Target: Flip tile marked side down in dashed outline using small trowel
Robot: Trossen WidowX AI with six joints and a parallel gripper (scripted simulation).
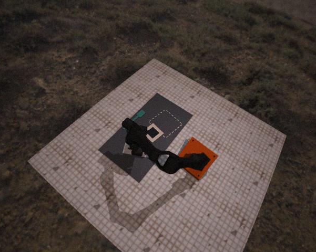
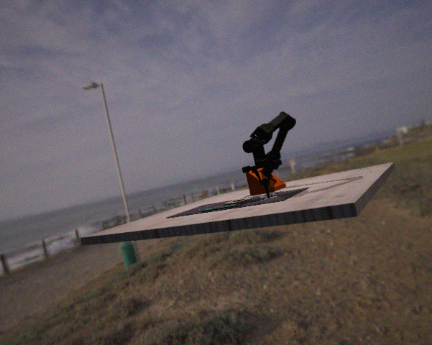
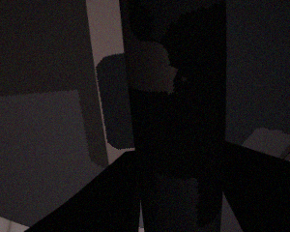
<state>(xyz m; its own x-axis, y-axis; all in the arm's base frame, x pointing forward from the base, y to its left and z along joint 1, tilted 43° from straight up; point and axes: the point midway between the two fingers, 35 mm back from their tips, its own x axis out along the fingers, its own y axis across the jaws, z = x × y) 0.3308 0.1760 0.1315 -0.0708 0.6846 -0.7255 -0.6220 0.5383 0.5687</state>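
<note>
Above a dark mat [image 1: 155, 104] [image 2: 186, 213] on the tiled tabletop [image 1: 220, 195] [image 2: 134, 227], your arm [image 1: 146, 147] [image 2: 272, 128] reaches down, its claw [image 1: 134, 149] [image 2: 268, 195] [image 3: 180, 147] narrowed on a dark upright bar [image 3: 179, 121], which you may take for the trowel's handle; the wrist view is too dark to settle it. A pale piece [image 1: 127, 149] shows beneath the claw, its link to the bar unclear. A teal flat-bladed tool [image 1: 140, 114] [image 2: 223, 208] lies apart from the claw, partly hidden by the arm in the top view

What reads as the tile, a pale square with a dark centre [image 1: 159, 133], lies on the mat beside the dashed outline [image 1: 174, 116], mostly or wholly outside it. The dark square is probably its mark facing up, so the turn looks yet to be made

The tile is likely thin, stiff and light, apt to skid ahead of a blade rather than climb it; you would do best to slide in low beneath the edge away from the outline, then roll it over towards the dashes. The bar looks rigid and smooth, so keep your hold square and centred, for an off-centre grip could let the tool twist under load
</note>
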